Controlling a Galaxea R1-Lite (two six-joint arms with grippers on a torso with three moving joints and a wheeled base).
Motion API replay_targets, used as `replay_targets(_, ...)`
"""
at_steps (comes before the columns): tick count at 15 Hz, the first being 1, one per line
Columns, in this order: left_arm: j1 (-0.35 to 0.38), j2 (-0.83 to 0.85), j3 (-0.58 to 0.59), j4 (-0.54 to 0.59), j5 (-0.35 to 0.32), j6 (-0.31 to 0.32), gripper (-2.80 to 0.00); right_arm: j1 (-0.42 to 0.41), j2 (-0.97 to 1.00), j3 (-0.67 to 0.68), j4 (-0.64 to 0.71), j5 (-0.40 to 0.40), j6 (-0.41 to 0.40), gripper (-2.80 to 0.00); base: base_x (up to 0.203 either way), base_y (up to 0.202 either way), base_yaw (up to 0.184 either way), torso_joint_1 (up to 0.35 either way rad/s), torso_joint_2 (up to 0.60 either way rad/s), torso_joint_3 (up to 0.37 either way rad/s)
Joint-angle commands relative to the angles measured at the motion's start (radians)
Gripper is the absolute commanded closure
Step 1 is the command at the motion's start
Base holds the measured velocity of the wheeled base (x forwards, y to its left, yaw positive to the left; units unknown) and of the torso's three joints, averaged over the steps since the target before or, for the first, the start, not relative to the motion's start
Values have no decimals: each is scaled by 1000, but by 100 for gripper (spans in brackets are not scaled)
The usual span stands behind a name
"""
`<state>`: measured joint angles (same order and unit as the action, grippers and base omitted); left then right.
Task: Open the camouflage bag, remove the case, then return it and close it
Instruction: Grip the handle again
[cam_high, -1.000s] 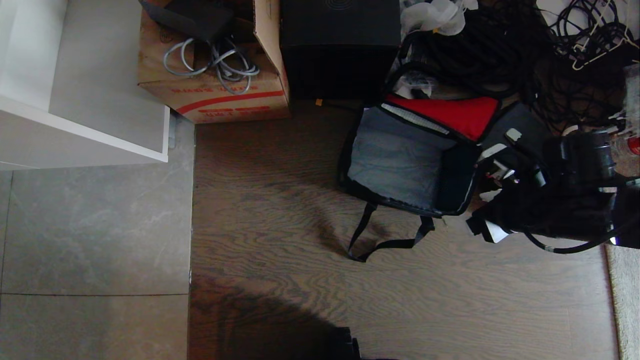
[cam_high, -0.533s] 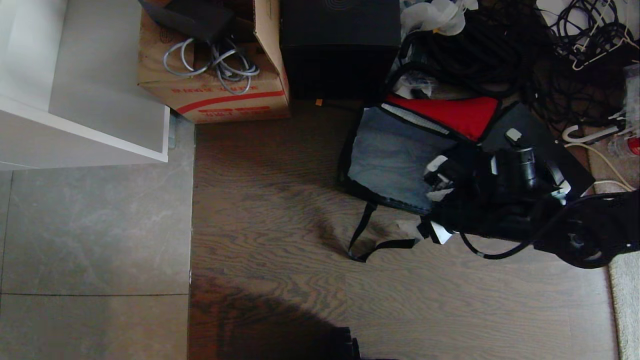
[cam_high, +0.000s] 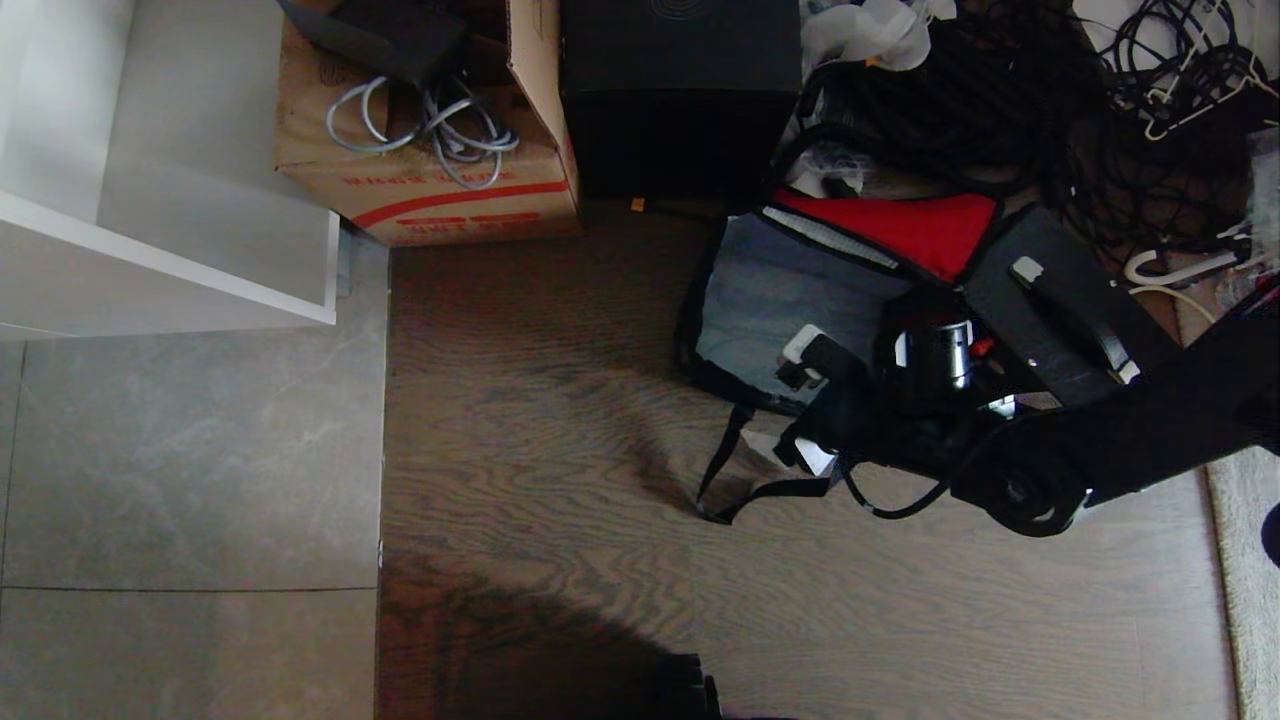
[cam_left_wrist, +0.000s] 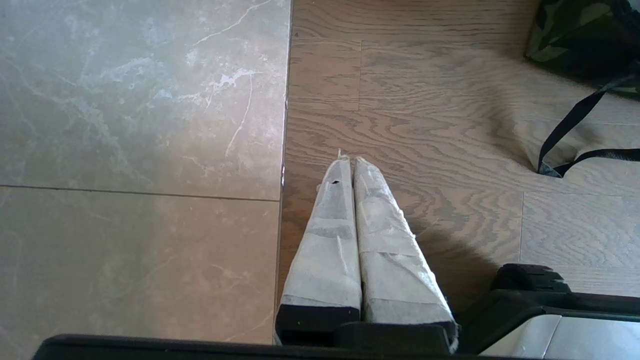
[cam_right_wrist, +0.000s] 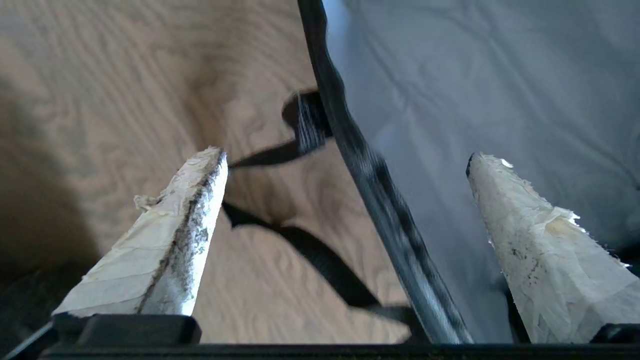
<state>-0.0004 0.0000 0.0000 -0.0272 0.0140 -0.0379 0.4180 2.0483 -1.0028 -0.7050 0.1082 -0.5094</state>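
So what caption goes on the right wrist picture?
Open right tool straddling the camouflage bag rim, over grey lining and wood floor.

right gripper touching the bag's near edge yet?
Apart. In the right wrist view the open right gripper straddles the black rim of the camouflage bag, with floor and grey lining showing between each finger and the rim.

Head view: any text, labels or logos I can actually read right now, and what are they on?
Nothing can be read.
Cardboard box: red printed lines above a red stripe, too blurred to read.
Black box: faint circular mark on top, no legible letters.
Camouflage bag, case, right gripper: no text visible.
Both wrist views: no text.
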Motion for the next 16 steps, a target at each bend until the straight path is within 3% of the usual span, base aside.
replay_targets(1, 0, 0, 8, 0, 0, 0, 0, 4, 45, -15, -12, -2, -3, -280, 0, 0, 0, 0, 0, 0)
replay_targets(4, 0, 0, 8, 0, 0, 0, 0, 4, 69, -35, -29, -36, 5, -280, 0, 0, 0, 0, 0, 0)
replay_targets(5, -1, 0, 8, 0, 1, 0, 0, 4, 72, -39, -30, -38, 3, 0, 0, 0, 0, 0, 0, 0)
replay_targets(16, 0, 0, 8, 0, 0, 0, 0, 153, 78, -106, -55, -63, 22, 0, 0, 0, 0, 0, 0, 0)
